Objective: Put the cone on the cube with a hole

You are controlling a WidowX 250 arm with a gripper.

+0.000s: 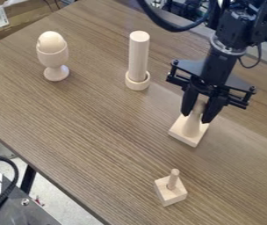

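Camera view: cone within claw

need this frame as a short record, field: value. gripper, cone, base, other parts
gripper: black, pointing down around the cone's upper part
cone: pale wood, upright, wide end down
base under cone: flat square block
grasp: contact not clear from this view
small cube: near the lower edge, thin peg standing in its top
cylinder: tall, upright in a ring
egg: round top up, in a footed cup
surface: brown wood-grain table
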